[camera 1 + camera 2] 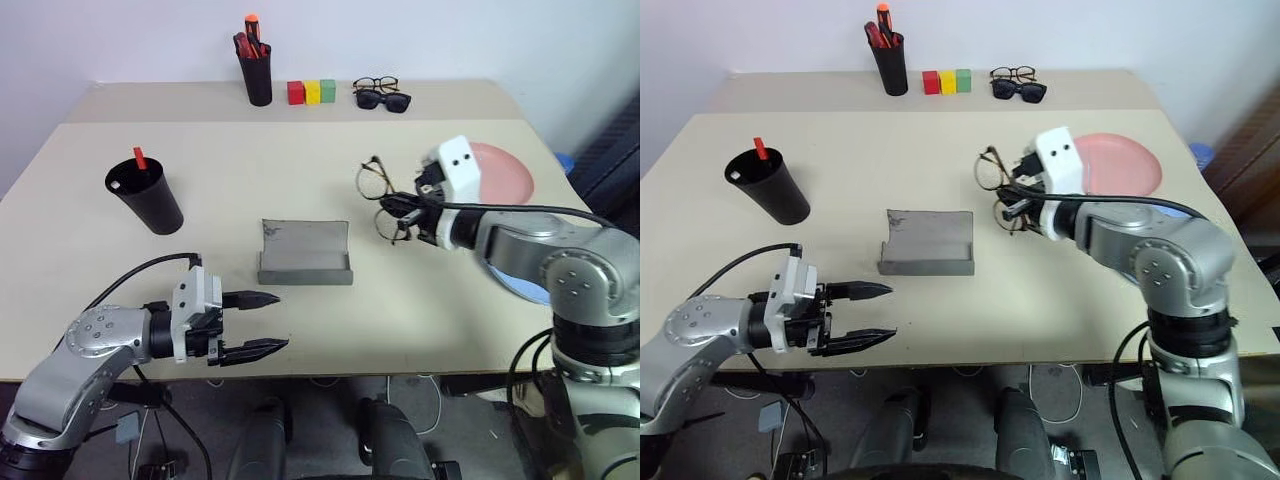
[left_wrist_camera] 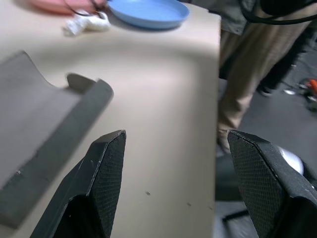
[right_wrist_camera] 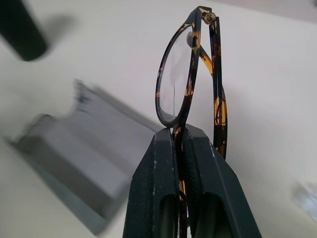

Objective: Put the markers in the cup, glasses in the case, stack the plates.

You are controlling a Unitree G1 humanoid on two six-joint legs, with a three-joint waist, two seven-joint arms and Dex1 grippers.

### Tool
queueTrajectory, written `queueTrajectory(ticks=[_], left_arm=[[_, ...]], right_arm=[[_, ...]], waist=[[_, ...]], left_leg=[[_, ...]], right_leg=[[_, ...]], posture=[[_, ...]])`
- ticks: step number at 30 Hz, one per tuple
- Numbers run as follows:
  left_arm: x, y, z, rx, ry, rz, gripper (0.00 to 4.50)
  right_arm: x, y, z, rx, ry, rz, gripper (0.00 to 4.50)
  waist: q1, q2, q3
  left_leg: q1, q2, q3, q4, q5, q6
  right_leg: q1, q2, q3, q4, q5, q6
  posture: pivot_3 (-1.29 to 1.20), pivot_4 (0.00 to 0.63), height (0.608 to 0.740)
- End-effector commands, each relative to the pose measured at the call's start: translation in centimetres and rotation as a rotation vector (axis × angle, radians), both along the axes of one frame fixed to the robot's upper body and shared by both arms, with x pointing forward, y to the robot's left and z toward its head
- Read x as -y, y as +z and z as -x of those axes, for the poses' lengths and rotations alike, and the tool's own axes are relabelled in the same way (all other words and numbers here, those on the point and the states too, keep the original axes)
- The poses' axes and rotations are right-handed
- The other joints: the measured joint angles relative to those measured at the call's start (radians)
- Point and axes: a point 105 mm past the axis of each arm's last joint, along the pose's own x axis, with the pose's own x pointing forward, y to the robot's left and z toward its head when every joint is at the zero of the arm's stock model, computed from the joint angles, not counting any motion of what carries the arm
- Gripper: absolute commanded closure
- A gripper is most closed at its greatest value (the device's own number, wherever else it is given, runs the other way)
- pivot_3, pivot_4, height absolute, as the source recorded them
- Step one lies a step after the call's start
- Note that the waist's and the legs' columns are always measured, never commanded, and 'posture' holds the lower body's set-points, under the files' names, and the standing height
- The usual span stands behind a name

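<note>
Glasses (image 1: 378, 190) hang above the counter (image 1: 300, 310), clamped in the right claw (image 1: 400, 212), beside the open, empty case (image 1: 305, 253); left claw (image 1: 262, 322) spread, idle; marker (image 1: 140, 159) already in cup (image 1: 147, 197); pink plate (image 1: 505, 172) and blue plate (image 2: 148, 12) unstacked.

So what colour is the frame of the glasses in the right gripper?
Dark tortoiseshell, brown with amber flecks, on the glasses; clearest in the right wrist view.
</note>
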Motion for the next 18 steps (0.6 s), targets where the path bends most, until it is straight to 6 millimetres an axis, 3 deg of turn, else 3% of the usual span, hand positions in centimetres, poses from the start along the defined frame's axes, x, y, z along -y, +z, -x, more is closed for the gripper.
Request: queueTrajectory(ticks=[1, 3, 9, 18], left_arm=[[-0.1, 0.8, 0.2, 0.010, -0.031, 0.010, 1.16], [-0.2, 1.0, 0.3, 0.011, -0.034, 0.010, 1.16], [-0.3, 0.7, 0.6, 0.014, -0.032, -0.005, 1.16], [-0.5, 0.6, 1.2, 0.015, -0.010, -0.008, 1.16]], right_arm=[[-2.9, 0.8, -0.1, 0.066, 0.116, -0.003, 4.45], [-4.5, 0.5, 0.1, 0.068, 0.182, -0.008, 4.45], [-6.8, -0.3, 0.4, 0.072, 0.278, -0.005, 4.45], [-7.9, -1.2, -0.8, 0.082, 0.322, 0.013, 4.45]], waist=[[0.000, 0.000, 0.000], [-0.001, 0.000, 0.000], [0.002, 0.000, 0.000], [0.000, 0.000, 0.000]], left_leg=[[0.000, 0.000, 0.000, 0.000, 0.000, 0.000], [0.000, 0.000, 0.000, 0.000, 0.000, 0.000], [0.000, 0.000, 0.000, 0.000, 0.000, 0.000], [0.002, 0.000, 0.000, 0.000, 0.000, 0.000]], right_leg=[[0.000, 0.000, 0.000, 0.000, 0.000, 0.000], [0.000, 0.000, 0.000, 0.000, 0.000, 0.000], [0.000, 0.000, 0.000, 0.001, 0.000, 0.000], [0.000, 0.000, 0.000, 0.004, 0.000, 0.000]], posture=[[0.00, 0.150, 0.740], [0.00, 0.150, 0.740], [0.00, 0.150, 0.740], [0.00, 0.150, 0.740]])
